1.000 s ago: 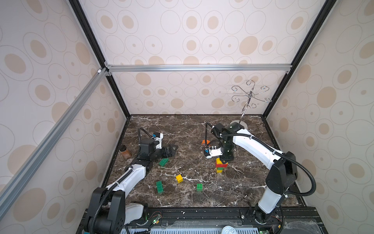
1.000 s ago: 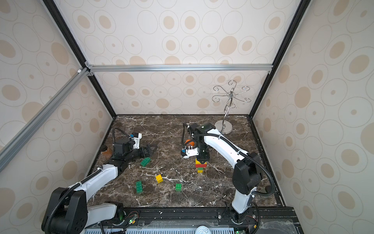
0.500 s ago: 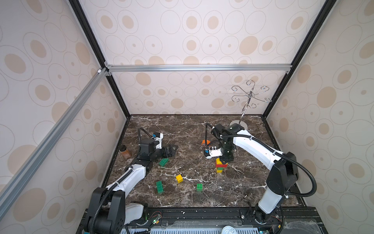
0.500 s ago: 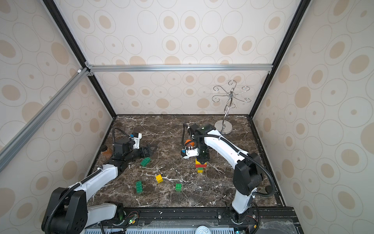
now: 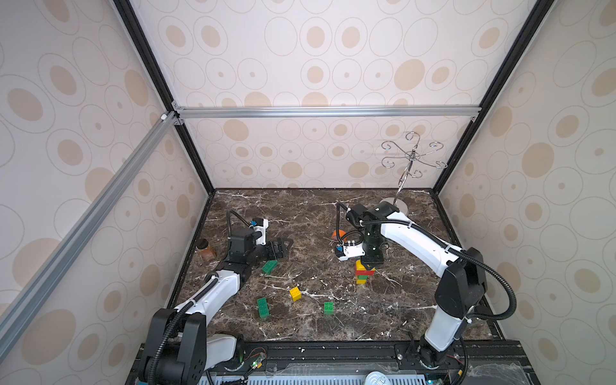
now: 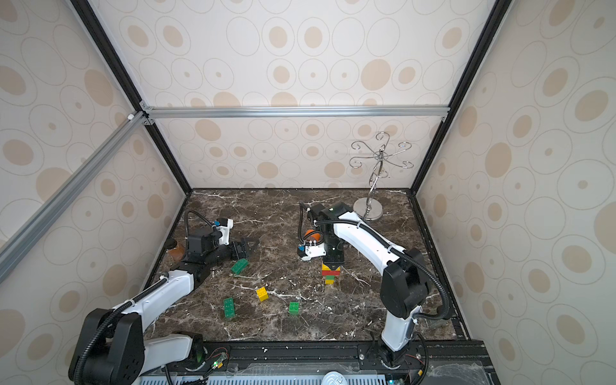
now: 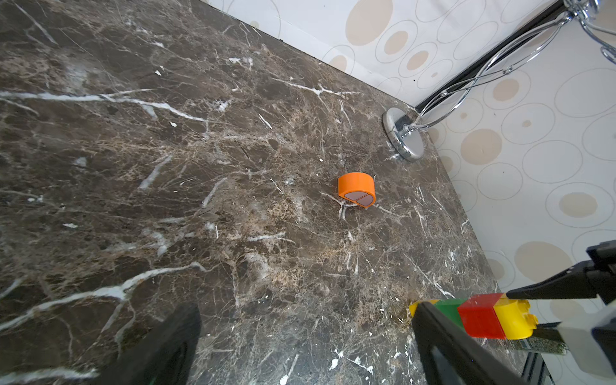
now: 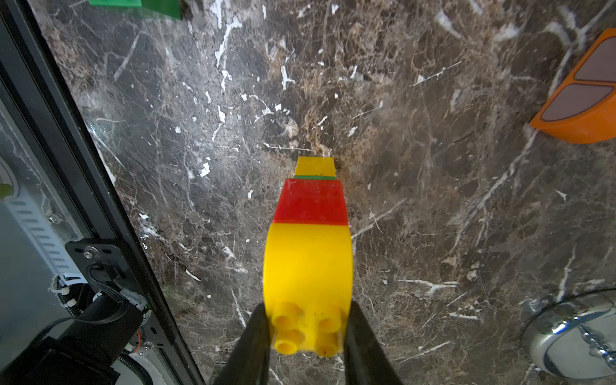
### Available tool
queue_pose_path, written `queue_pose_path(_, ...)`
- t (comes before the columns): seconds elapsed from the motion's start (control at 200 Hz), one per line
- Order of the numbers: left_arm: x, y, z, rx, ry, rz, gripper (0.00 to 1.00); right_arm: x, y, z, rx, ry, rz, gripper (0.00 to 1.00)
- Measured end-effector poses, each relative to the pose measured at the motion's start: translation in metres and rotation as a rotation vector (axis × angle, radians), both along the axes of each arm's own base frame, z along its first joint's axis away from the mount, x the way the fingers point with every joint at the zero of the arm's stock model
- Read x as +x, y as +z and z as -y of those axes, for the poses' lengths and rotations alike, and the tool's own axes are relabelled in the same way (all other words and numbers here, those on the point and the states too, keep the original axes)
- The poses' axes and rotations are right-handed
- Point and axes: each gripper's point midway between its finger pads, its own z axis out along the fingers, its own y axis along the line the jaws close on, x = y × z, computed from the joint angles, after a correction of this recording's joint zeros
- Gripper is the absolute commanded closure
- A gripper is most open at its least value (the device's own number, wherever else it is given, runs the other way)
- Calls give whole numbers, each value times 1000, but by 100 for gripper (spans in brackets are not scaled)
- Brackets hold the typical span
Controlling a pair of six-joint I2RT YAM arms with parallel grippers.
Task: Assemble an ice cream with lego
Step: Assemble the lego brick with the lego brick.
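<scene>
Toward the right half of the bench [image 5: 300, 206], about midway between its front and rear edges, a lego stack [image 5: 363, 276] was seen standing upright. It was built of a yellow brick at the bottom, then a green one, then a red one, with a yellow dome piece [image 8: 308, 266] on top, studs up. The right gripper [image 5: 370, 263] was pointed straight down over the stack. In the right wrist view its fingers [image 8: 256, 333] were pressed against opposite sides of the yellow dome piece, pinching it.

An orange dome piece [image 7: 356, 190] was lying on its side nearer the rear edge, near the stack but apart from it, with its hollow underside showing. In both top views it was partly hidden by the right arm's cable.

Near the left edge, the left gripper [image 5: 283, 248] was held low with its jaws spread wide. A tilted green oblong brick [image 5: 269, 266] lay just beside it on the front side. Closer to the front edge, three more bricks were scattered well apart from one another: a yellow square brick [image 5: 295, 294], a second green oblong brick [image 5: 263, 307] and a green square brick [image 5: 328, 308].

A brown jar [image 5: 206, 250] stood against the left edge, and a chrome hook stand [image 6: 368, 208] stood in the rear right corner.
</scene>
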Motion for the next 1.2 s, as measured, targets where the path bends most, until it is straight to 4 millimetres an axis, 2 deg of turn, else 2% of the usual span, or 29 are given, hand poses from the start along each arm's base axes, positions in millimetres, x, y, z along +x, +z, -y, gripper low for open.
queue_pose_path(0.495,0,0,1,-3,-5,-1,0,0,3,0,4,-41,25,100)
queue_pose_path(0.78,0,0,-1,-3,0,0,0,0,6,-1,15,-39,38,82)
queue_pose_path(1.2,0,1,-1,-3,1,2,0,-1,8,-1,24,-32,40,72)
